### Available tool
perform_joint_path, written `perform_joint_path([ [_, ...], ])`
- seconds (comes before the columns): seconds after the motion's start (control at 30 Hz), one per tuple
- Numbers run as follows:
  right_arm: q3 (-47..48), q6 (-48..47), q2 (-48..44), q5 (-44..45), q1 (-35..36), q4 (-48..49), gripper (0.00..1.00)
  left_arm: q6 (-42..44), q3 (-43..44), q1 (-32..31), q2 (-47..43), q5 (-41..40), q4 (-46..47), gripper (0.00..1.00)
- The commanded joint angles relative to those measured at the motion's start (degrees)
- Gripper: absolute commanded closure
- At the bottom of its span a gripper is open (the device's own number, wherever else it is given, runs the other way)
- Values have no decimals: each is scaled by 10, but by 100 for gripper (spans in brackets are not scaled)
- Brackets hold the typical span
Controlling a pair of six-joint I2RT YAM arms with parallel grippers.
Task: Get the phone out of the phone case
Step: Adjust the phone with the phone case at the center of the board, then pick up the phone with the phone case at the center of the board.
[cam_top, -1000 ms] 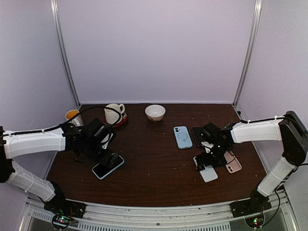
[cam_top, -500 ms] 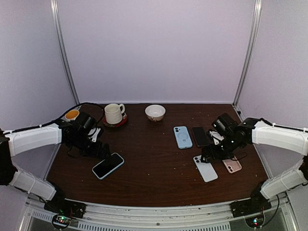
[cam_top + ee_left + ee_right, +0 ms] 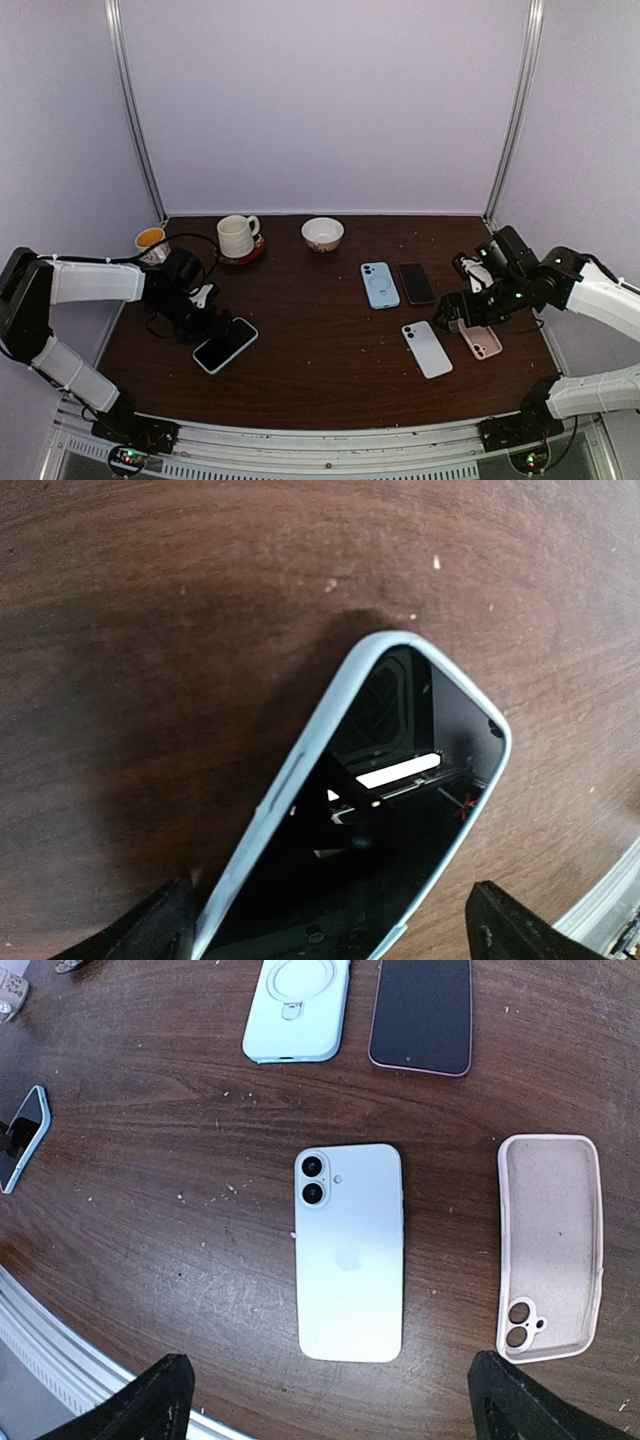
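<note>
A phone in a light-blue case (image 3: 370, 820) lies screen up on the brown table (image 3: 320, 340). It shows at the front left in the top view as the cased phone (image 3: 225, 345). My left gripper (image 3: 330, 935) is open, its fingers straddling the cased phone's near end; from above the left gripper (image 3: 208, 318) sits just left of it. On the right, a pale-blue phone (image 3: 350, 1250) lies face down and bare beside an empty pink case (image 3: 550, 1245). My right gripper (image 3: 335, 1405) hangs open above them and holds nothing; in the top view the right gripper (image 3: 457, 314) is beside the pale phone (image 3: 427, 349).
A light-blue case with a ring (image 3: 379, 284) and a dark phone (image 3: 416, 283) lie behind the pale phone. At the back are a bowl (image 3: 322, 233), a mug on a red saucer (image 3: 236, 237) and an orange-filled cup (image 3: 150, 240). The table's metal front rail (image 3: 320, 450) is close.
The right gripper opened fully, left the pale phone on the table and rose. The left arm lowered to the cased phone.
</note>
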Motion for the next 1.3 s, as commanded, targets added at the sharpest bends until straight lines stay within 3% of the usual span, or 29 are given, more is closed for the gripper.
perform_joint_path([
  [0.0, -8, -4, -27, 16, 2, -27, 0, -46, -31, -1, -8, 43, 31, 3],
  [0.2, -11, 8, -52, 13, 2, -30, 0, -120, -85, -62, -81, 19, 42, 2],
  [0.43, -25, 26, -58, -4, 2, -10, 0, -239, -139, -161, -137, -6, 128, 2],
  [0.8, -61, 58, -76, 14, 19, 46, 0, -260, -35, -257, -12, -39, 179, 2],
  [1.03, -45, 20, -40, 14, 101, 112, 0, -212, 11, -258, -65, -137, 56, 3],
  [1.27, 38, -65, 75, 29, 196, 184, 0, -165, 13, -252, -181, -291, -79, 3],
])
